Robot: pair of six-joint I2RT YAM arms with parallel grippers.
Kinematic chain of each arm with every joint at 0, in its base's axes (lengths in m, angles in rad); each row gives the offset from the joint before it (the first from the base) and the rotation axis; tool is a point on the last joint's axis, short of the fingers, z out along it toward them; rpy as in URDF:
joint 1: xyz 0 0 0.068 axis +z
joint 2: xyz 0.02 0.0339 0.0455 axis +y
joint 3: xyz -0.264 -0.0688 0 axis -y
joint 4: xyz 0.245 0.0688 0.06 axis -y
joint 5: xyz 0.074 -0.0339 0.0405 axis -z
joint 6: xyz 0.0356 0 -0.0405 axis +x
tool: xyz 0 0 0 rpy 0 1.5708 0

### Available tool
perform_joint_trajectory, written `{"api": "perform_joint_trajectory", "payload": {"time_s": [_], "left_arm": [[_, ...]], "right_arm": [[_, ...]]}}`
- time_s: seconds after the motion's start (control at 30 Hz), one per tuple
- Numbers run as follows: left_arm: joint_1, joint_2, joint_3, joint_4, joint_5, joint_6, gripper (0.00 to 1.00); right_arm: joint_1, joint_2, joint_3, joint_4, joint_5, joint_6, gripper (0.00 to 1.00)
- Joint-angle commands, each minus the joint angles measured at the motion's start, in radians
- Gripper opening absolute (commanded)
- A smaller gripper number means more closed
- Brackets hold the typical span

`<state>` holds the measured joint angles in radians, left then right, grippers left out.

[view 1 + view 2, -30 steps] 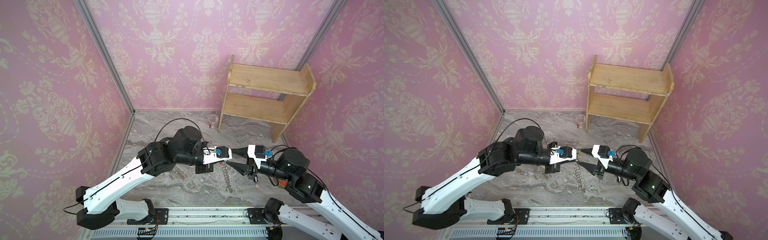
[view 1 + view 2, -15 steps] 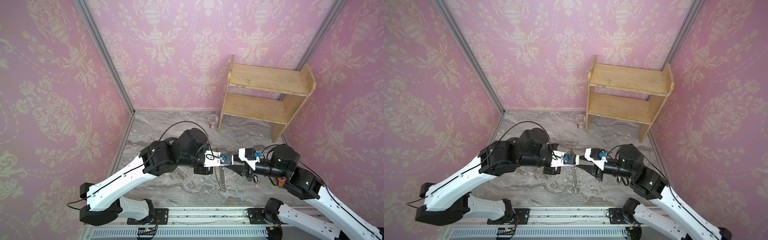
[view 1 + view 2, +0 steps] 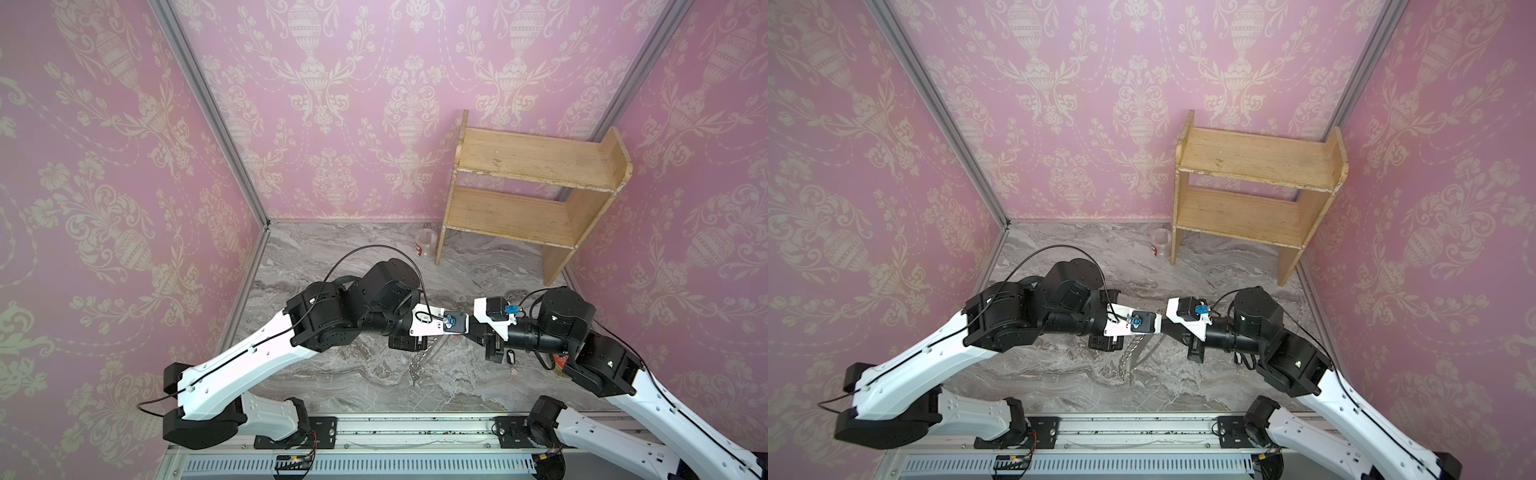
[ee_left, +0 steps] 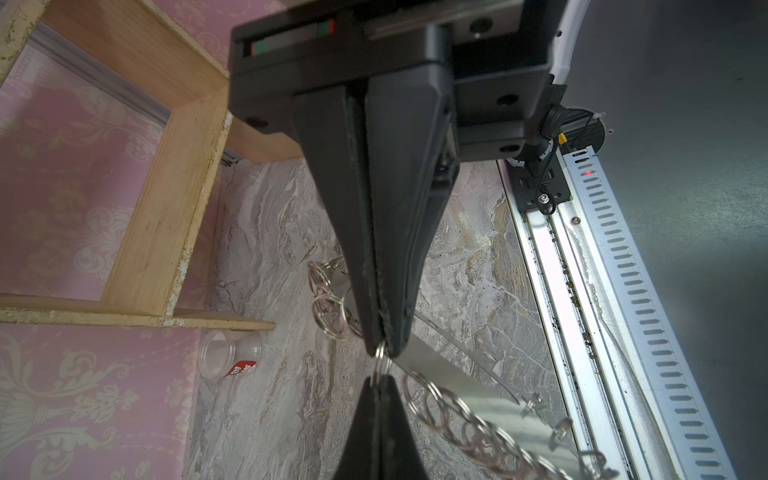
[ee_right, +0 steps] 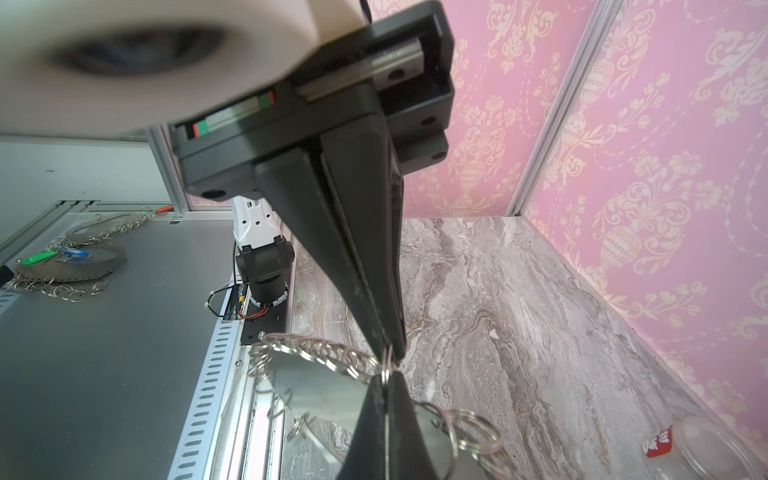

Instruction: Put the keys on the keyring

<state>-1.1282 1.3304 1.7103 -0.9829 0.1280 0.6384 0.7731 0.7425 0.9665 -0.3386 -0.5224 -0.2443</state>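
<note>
Meeting tip to tip above grey marbled bench (image 3: 353, 374): left end effector (image 4: 381, 350) and right end effector (image 5: 391, 354), arms outstretched toward each other, both clenched on small silvery metal keyring (image 4: 379, 362); linked chain (image 4: 469, 419) dangling toward bench.

The keyring (image 4: 379, 360) hangs between left claw (image 4: 384, 347) and right claw (image 4: 377, 384) over the table (image 3: 353, 266); behind, a jar (image 3: 424, 243) beside the shelf (image 3: 532, 195).
</note>
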Motion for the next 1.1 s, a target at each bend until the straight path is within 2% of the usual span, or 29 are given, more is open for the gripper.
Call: {"api": "perform_joint_trajectory", "payload": {"time_s": [0.0, 0.23, 0.4, 0.57, 0.7, 0.97, 1.07], "left_arm": [[-0.007, -0.014, 0.022, 0.017, -0.017, 0.015, 0.0], [-0.008, -0.029, -0.002, 0.038, -0.036, 0.008, 0.0], [-0.007, -0.056, -0.043, 0.105, -0.033, -0.022, 0.0], [-0.005, -0.085, -0.1, 0.17, 0.003, -0.071, 0.0], [0.002, -0.111, -0.143, 0.222, 0.039, -0.109, 0.06], [0.043, -0.153, -0.209, 0.321, 0.148, -0.186, 0.09], [0.052, -0.16, -0.223, 0.342, 0.169, -0.204, 0.14]], "right_arm": [[0.002, -0.004, 0.011, 0.03, -0.034, 0.014, 0.0], [0.002, -0.018, 0.003, 0.048, -0.076, 0.023, 0.0], [0.002, -0.053, -0.027, 0.108, -0.047, 0.051, 0.0], [0.001, -0.085, -0.052, 0.17, -0.029, 0.082, 0.0], [0.001, -0.105, -0.071, 0.214, -0.017, 0.097, 0.0], [0.003, -0.114, -0.1, 0.298, -0.005, 0.129, 0.0], [0.002, -0.119, -0.11, 0.319, 0.002, 0.135, 0.0]]}}
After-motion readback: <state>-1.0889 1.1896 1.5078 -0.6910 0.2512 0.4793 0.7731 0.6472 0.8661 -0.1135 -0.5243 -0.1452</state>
